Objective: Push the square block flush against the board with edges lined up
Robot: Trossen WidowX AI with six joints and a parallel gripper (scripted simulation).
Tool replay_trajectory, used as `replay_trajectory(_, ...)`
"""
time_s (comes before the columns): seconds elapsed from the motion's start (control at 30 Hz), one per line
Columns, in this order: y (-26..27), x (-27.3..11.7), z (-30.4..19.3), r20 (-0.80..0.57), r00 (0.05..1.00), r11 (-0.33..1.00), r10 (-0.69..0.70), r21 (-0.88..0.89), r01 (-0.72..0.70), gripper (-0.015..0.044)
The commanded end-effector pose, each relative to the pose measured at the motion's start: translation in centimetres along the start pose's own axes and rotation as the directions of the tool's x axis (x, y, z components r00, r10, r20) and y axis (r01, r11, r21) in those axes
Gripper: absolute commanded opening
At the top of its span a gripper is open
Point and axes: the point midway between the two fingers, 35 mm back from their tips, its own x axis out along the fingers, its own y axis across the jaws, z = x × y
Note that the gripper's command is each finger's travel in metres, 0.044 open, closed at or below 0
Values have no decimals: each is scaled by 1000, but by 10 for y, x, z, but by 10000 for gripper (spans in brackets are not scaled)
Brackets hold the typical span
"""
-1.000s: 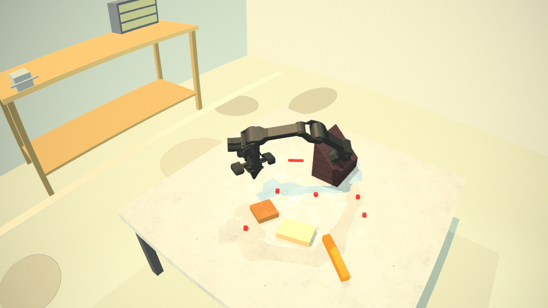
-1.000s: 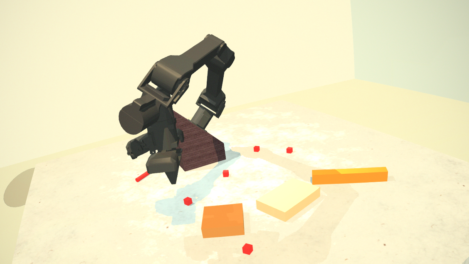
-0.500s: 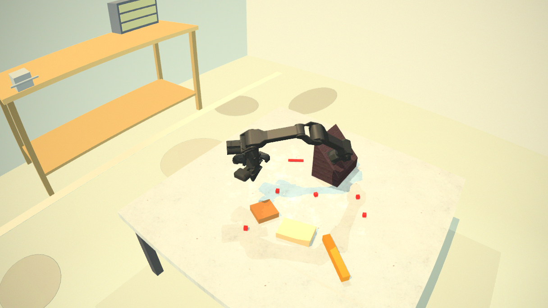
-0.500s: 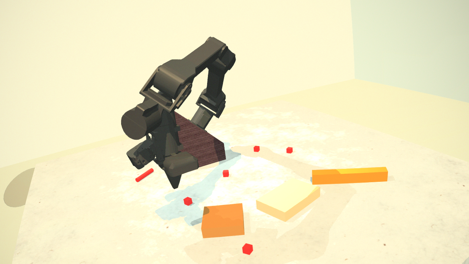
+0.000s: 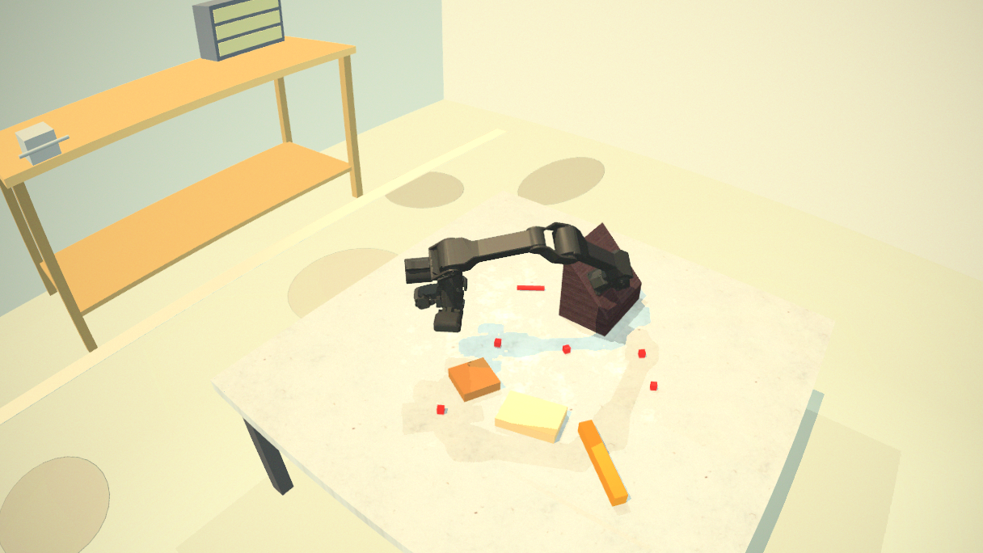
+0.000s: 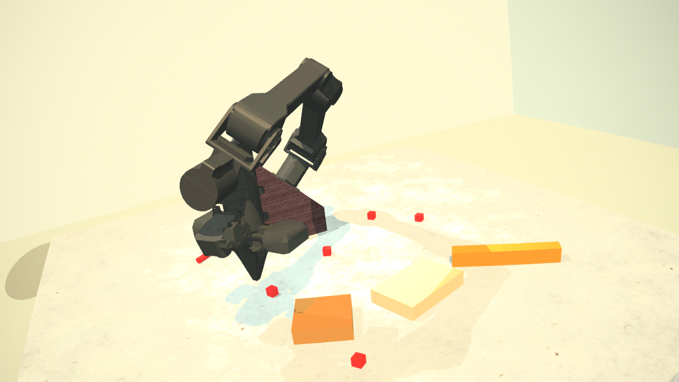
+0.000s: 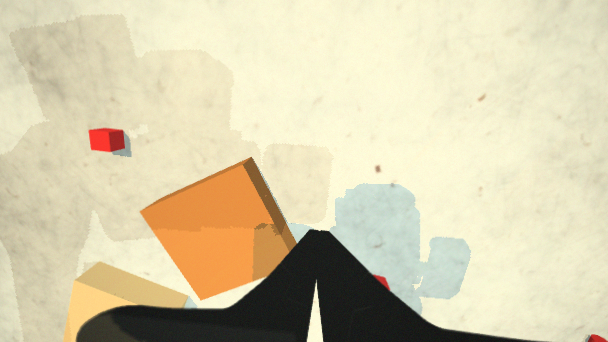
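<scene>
The square block [image 5: 474, 377] [image 6: 323, 319] [image 7: 210, 245] is orange and lies flat on the table. The board, a pale yellow rectangular slab [image 5: 531, 412] [image 6: 414, 286] [image 7: 125, 286], lies flat beside it, turned at a different angle. A gap separates them. My gripper [image 6: 257, 277] [image 7: 317, 239] is shut and empty, pointing down. It hangs above the table on the arm side of the block, touching neither part. In the top view its fingertips are hidden behind the finger mount. In the wrist view the fingers cover a corner of the block.
A long orange bar [image 5: 599, 453] [image 6: 506, 256] lies beyond the board. One small red cube [image 5: 440, 410] [image 6: 358, 359] [image 7: 106, 140] lies near the block, another [image 5: 497, 342] [image 6: 272, 291] nearer the arm. A dark wooden wedge [image 5: 584, 302] [image 6: 289, 204] and a red rod [image 5: 529, 288] [image 6: 202, 258] are farther back.
</scene>
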Motion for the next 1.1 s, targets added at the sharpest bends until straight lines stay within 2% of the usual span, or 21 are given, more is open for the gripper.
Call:
replay_trajectory(0.0, 3, 6, 1, -3, 1000, 986, 1, -165, -1, 0)
replay_trajectory(0.23, 6, 11, 2, -3, 1000, 918, 1, -397, -2, 0)
replay_trajectory(0.5, 9, 17, 4, -4, 1000, 775, 1, -633, -3, 0)
replay_trajectory(0.8, 12, 23, 5, -5, 1000, 543, 1, -839, -5, 0)
replay_trajectory(1.07, 16, 30, 6, -5, 1000, 293, 1, -956, -5, 0)
